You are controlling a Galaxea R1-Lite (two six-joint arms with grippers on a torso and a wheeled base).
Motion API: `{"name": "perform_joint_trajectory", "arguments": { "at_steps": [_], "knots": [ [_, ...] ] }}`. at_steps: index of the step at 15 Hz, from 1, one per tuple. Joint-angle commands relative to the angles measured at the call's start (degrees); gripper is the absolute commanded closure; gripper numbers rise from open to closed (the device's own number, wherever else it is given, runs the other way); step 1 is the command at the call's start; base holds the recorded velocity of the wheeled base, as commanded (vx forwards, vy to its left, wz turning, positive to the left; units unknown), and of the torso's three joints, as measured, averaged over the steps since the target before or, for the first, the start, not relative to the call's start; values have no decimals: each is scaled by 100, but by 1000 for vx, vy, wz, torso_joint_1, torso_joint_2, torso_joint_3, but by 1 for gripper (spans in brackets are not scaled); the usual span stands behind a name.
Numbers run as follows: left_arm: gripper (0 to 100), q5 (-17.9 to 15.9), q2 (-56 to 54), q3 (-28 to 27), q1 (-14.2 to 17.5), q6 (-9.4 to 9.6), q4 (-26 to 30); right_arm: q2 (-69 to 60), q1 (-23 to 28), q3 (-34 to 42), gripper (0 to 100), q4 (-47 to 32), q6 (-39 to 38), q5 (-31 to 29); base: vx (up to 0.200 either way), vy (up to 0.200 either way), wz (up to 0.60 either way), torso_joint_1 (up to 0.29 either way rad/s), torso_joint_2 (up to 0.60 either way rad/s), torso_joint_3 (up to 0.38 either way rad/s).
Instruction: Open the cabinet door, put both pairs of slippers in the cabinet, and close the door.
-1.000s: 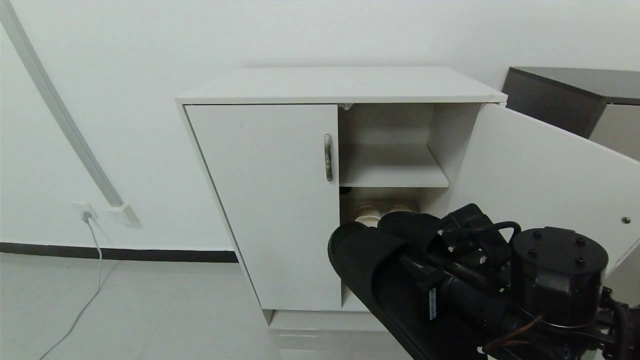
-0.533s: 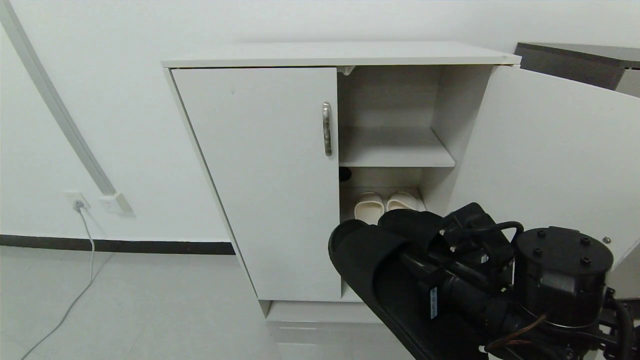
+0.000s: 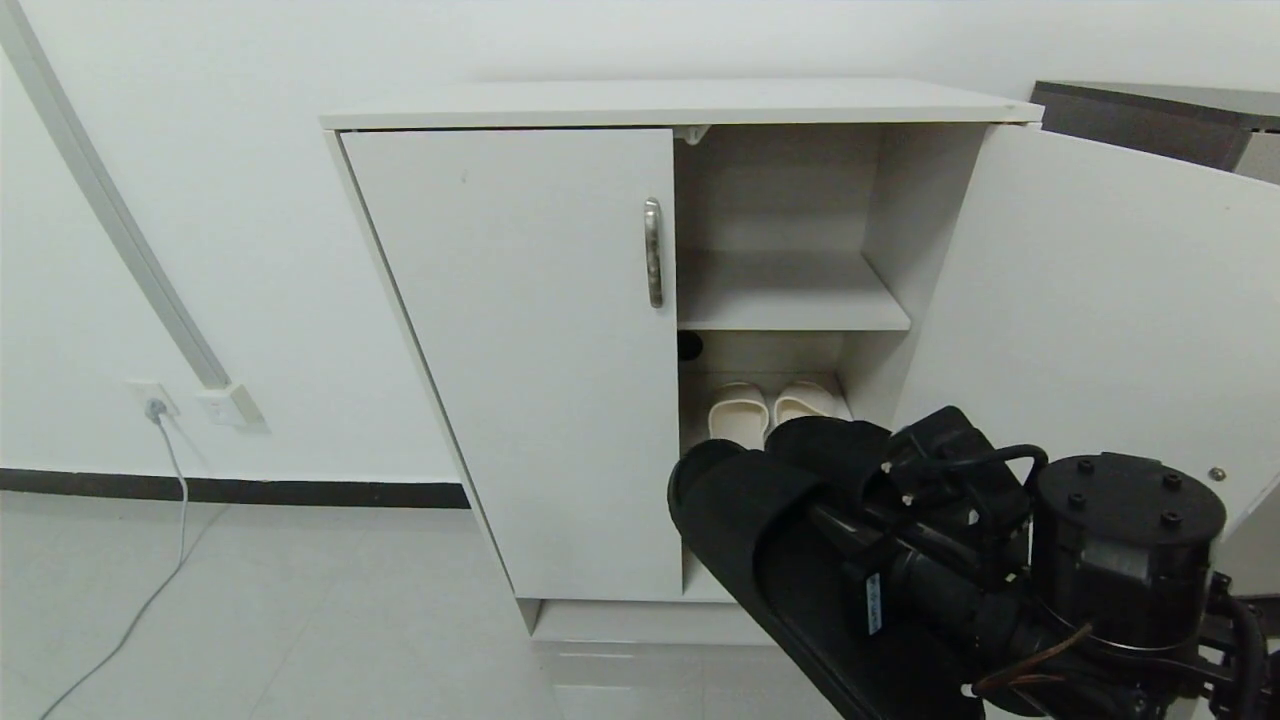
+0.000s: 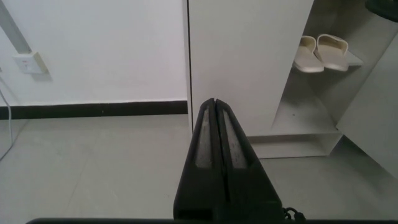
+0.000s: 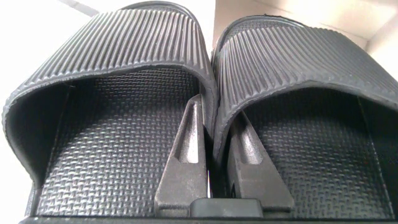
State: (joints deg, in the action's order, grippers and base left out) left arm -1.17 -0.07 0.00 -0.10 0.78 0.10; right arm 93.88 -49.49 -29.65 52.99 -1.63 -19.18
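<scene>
**Black pair at cabinet mouth**

Right pincer (image 5: 216, 113) clamps the black slippers' (image 3: 760, 500) touching inner walls, near the open cabinet (image 3: 660, 100). Left pincer (image 4: 214, 121) is together, empty. Going in, the pair could shove the white slippers (image 3: 765, 408) inside, or sag from that narrow grip.

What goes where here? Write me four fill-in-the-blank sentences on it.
The pair of slippers in the right hand is ___ in colour.
The white slippers lie ___ the cabinet.
Its ___ door stands open.
The left hand is ___ and holds nothing.
Missing: black; inside; right; shut.
</scene>
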Motion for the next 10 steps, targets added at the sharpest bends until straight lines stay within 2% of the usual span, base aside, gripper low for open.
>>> {"name": "perform_joint_trajectory", "arguments": {
  "at_steps": [1, 3, 4, 8, 10],
  "knots": [
    [100, 3, 7, 0, 1, 1, -1, 16, -113, -120, 100, 9, 5, -148, 0, 0, 0, 0, 0, 0],
    [100, 12, 7, 0, 1, 10, -1, 227, -500, -735, 100, -149, -135, -1290, 0, 0, 0, 0, 0, 0],
    [100, 12, 7, 0, 1, 19, -1, 350, -614, -1025, 100, -246, -241, -1651, 0, 0, 0, 0, 0, 0],
    [100, 12, 7, 0, 1, 10, -1, 922, -632, -1966, 100, -1072, -768, -2811, 0, 0, 0, 0, 0, 0],
    [100, 12, 7, 0, 1, 45, -1, 1036, -623, -2238, 100, -1212, -874, -2996, 0, 0, 0, 0, 0, 0]
  ]
}}
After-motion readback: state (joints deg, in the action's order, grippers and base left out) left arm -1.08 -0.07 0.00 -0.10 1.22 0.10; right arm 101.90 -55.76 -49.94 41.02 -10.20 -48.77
